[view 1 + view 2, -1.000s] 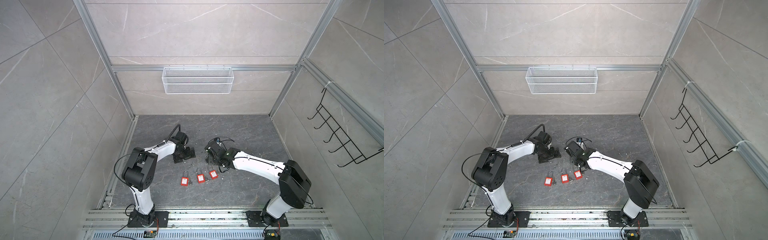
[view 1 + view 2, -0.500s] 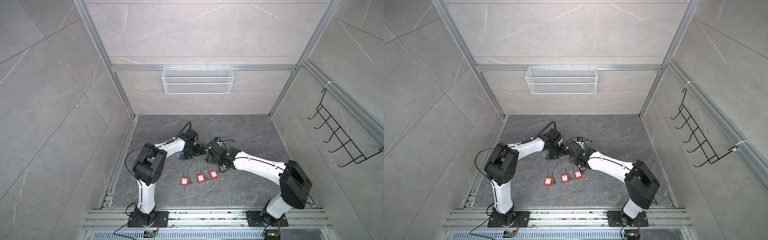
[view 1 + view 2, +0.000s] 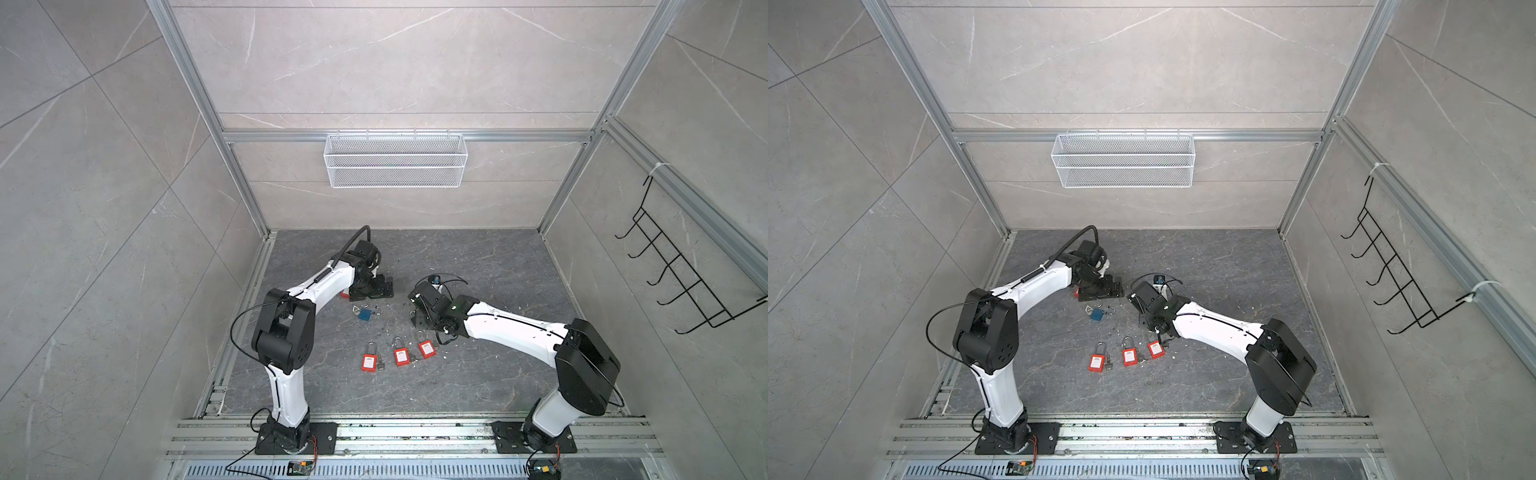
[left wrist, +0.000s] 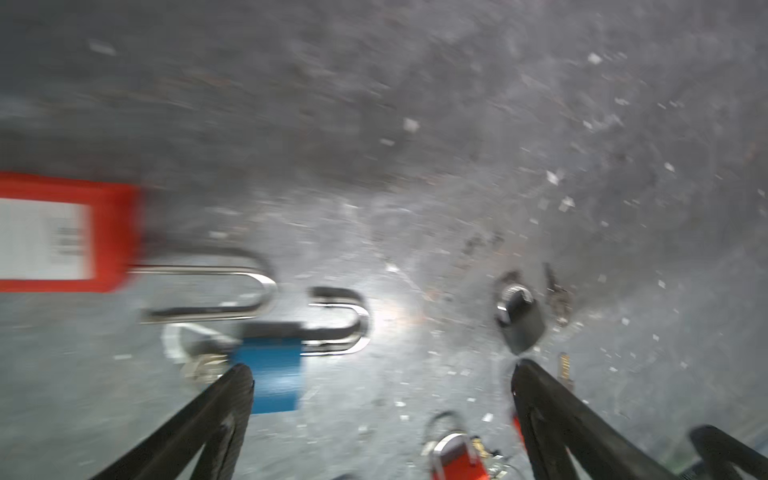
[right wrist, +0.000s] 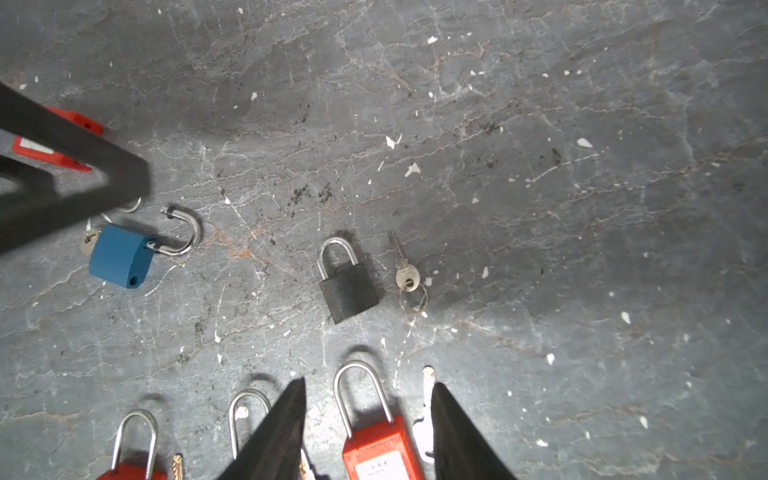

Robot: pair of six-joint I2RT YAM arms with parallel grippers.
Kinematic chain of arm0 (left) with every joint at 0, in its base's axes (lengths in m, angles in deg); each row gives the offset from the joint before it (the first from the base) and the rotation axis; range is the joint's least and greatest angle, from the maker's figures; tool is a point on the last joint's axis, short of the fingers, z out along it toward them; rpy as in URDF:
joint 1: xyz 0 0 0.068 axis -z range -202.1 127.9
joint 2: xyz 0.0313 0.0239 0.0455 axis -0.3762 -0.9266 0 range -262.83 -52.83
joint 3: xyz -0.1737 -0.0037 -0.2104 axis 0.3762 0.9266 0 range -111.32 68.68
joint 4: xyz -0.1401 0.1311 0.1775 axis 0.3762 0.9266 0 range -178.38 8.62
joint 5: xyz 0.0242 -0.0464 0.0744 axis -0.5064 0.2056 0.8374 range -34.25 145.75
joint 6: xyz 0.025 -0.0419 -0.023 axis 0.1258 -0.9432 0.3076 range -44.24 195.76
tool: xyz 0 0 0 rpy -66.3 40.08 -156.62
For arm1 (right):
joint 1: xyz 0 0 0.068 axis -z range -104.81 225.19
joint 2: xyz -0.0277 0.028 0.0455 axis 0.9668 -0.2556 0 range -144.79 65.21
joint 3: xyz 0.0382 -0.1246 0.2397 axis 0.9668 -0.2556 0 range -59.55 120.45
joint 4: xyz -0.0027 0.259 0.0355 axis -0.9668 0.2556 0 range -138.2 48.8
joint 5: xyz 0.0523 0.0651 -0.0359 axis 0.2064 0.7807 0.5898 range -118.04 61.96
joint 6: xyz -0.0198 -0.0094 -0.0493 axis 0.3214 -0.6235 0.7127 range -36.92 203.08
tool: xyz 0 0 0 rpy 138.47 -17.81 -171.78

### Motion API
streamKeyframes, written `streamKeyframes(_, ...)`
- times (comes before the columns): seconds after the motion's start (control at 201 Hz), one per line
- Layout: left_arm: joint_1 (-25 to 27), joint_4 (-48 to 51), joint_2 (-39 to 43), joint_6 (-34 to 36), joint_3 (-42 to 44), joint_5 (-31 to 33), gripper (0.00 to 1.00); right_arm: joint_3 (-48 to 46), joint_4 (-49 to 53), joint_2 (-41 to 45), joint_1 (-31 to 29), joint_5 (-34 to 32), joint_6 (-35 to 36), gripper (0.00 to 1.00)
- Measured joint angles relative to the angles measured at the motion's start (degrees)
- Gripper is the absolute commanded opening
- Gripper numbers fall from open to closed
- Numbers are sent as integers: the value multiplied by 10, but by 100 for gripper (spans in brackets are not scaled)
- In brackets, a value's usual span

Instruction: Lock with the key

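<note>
The blue padlock (image 5: 118, 257), likely dense, rigid and slick, lies open-shackled on the desk (image 5: 540, 124) near the wide, empty left pincer (image 4: 380, 368); its flat body looks best for gripping, while the half-parted right pincer (image 5: 368, 384) holds nothing.

The blue padlock (image 5: 120, 255) lay flat near the middle of the floor (image 5: 540, 208), its steel shackle swung open, a key (image 5: 88, 242) at its base end.
</note>
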Motion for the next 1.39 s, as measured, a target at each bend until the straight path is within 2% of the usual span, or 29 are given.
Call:
streamKeyframes(0.115,-21,13,-9,18,-1,8,99,7,4,-5,0,6,0,50)
streamKeyframes(0.373,-20,13,-33,32,3,6,100,17,7,-16,-1,14,0,50)
streamKeyframes(0.826,-17,-38,-19,26,84,-11,99,19,7,-19,-3,19,0,50)
streamKeyframes(1.016,-7,-55,9,12,123,-24,99,19,6,-19,-3,20,0,51)
streamKeyframes(1.389,31,-70,31,-20,149,-52,99,19,6,-19,-3,23,1,51)
